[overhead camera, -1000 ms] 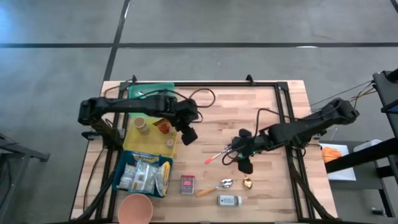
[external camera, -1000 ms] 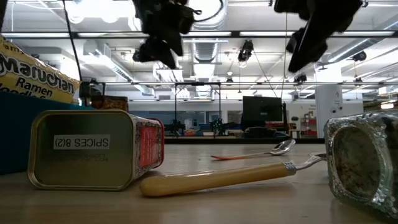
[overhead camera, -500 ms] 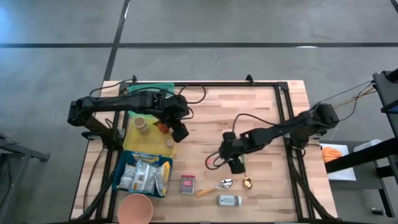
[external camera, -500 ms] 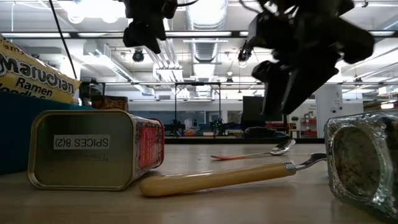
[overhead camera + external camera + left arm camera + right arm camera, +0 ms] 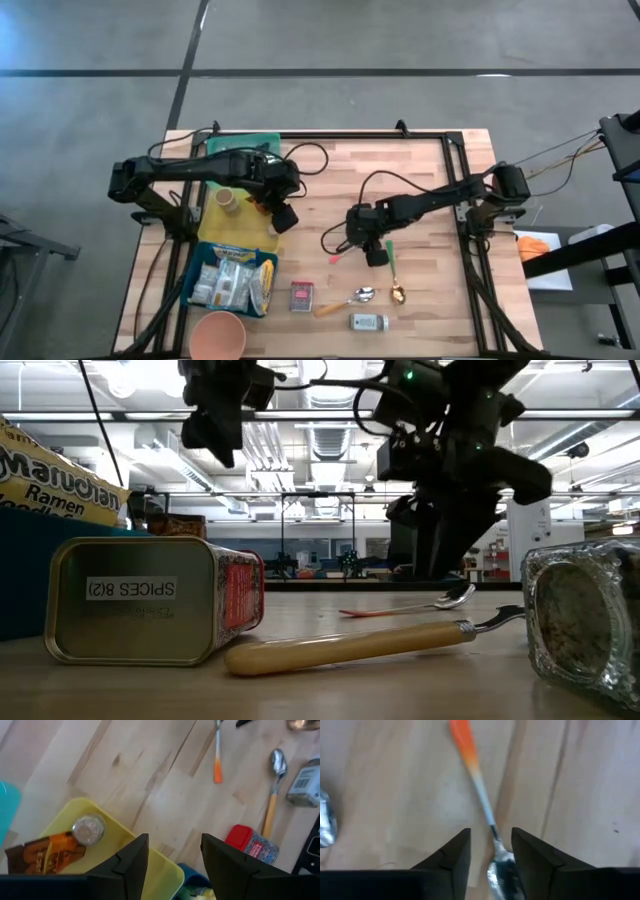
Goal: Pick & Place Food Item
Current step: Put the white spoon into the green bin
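A spoon with an orange handle (image 5: 465,740) lies flat on the wooden table (image 5: 330,190), right of centre. My right gripper (image 5: 370,252) points down over the spoon's bowl end (image 5: 498,866), open, with one finger on either side of it. I cannot tell whether a finger touches it. My left gripper (image 5: 174,855) hangs open above the right edge of a yellow tray (image 5: 240,228). The tray holds a brown-orange snack packet (image 5: 47,852) and a small foil cup (image 5: 88,828). Nothing is between the left gripper's fingers.
A blue bin with ramen packs (image 5: 232,280) sits near the yellow tray. Along the near edge lie a spice tin (image 5: 301,296), a wooden-handled spoon (image 5: 340,303), a glass jar (image 5: 369,322), a gold-bowled spoon (image 5: 398,294) and a pink cup (image 5: 218,335).
My right gripper has come down and gone toward the table's left, rolling as it went, until it stands low over the orange-handled spoon. My left gripper has drawn back a little toward the table's left, over the tray's edge. The spoon has not moved.
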Controlling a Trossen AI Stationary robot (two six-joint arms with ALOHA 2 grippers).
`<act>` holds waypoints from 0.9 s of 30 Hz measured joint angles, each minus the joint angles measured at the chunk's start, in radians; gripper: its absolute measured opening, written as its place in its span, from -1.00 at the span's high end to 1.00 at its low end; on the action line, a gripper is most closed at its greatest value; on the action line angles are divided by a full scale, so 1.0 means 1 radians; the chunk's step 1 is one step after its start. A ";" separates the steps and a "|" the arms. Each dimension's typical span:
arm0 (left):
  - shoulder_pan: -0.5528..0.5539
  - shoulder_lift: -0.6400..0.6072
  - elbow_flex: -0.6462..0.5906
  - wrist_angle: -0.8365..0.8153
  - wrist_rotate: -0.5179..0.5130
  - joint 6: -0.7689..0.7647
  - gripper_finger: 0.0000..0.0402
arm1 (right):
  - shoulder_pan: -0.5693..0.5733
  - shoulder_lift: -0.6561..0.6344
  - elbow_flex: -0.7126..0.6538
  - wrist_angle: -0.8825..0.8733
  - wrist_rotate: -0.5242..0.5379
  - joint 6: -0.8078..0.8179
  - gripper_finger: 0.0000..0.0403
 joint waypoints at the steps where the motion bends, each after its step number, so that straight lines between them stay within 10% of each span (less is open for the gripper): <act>1: 0.000 0.000 -0.006 -0.001 0.003 -0.007 0.05 | -0.007 0.000 -0.002 0.000 0.000 -0.005 0.37; 27: 0.001 -0.022 -0.011 -0.007 0.017 -0.015 0.05 | -0.019 0.000 -0.041 0.053 -0.015 -0.148 0.51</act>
